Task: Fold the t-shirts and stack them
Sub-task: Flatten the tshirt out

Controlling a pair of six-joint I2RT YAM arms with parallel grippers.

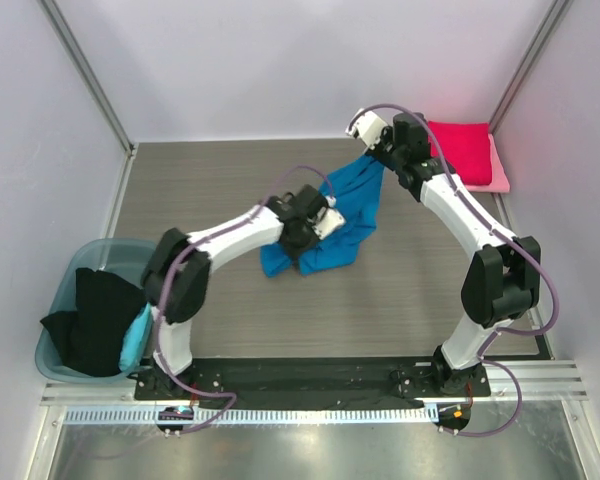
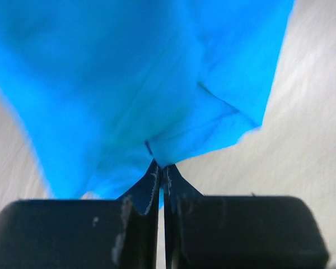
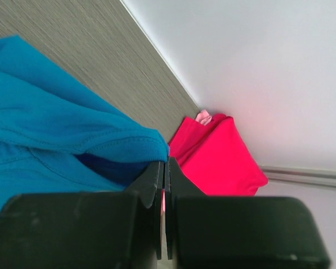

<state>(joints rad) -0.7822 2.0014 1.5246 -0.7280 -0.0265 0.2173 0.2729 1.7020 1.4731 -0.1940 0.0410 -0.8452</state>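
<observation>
The bright blue t-shirt (image 1: 348,222) hangs bunched over the middle of the table, stretched between both grippers. My left gripper (image 1: 330,205) is shut on a fold of it (image 2: 129,84), with cloth pinched at the jaw tips (image 2: 162,166). My right gripper (image 1: 373,158) is shut on its upper edge (image 3: 45,123) at the jaw tips (image 3: 167,161), held further back and higher. A folded crimson t-shirt (image 1: 460,148) lies on a pale pink one (image 1: 499,172) in the back right corner; both also show in the right wrist view (image 3: 218,157) (image 3: 203,116). A black t-shirt (image 1: 90,320) drapes out of the tub.
The translucent teal tub (image 1: 80,262) stands at the near left beside the left arm's base, with a light teal cloth (image 1: 135,338) at its right edge. White walls enclose the table on three sides.
</observation>
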